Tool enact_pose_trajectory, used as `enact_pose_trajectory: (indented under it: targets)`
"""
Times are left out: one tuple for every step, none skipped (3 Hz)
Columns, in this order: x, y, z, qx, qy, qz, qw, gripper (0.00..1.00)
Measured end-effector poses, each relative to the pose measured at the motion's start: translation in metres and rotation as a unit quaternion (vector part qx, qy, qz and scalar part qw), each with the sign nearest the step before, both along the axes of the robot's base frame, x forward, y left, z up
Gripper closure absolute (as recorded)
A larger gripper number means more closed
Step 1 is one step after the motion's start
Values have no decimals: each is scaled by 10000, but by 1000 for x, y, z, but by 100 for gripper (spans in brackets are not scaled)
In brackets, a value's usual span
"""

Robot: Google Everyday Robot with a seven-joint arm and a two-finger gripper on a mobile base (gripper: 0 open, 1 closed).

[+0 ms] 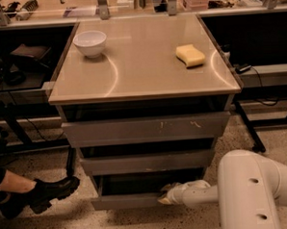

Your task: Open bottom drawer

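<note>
We see a squat grey drawer cabinet with a smooth tan top (146, 73), and at lower right the robot's bulky white arm (253, 187) reaching in low. Three handleless grey fronts step down: the widest scratched front (144, 130), the mid-width front (146, 162), and the plain dull-grey bottom drawer (124, 201) just above the floor, standing out a little with a dark gap above it. The pale gripper (166, 197) sits just right of the middle of that front's top edge. It may be hooked on the lip, but we cannot tell whether it is spread or closed.

To do this well, we would pull straight outward and level, since an off-centre hold could skew the drawer. A person's black boot (51, 191) lies near the left. A white bowl (90, 43) and a yellow sponge (190, 55) rest on top.
</note>
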State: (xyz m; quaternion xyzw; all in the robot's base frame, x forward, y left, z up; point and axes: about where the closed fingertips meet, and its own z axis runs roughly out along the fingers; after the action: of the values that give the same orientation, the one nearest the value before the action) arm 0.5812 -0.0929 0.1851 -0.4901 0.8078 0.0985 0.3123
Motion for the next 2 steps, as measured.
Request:
enact_pose_trajectory:
  targets:
    - [-3,-1,1,-6,0,9,10000,100]
    - [-16,-5,-2,5,-49,80,10000,100]
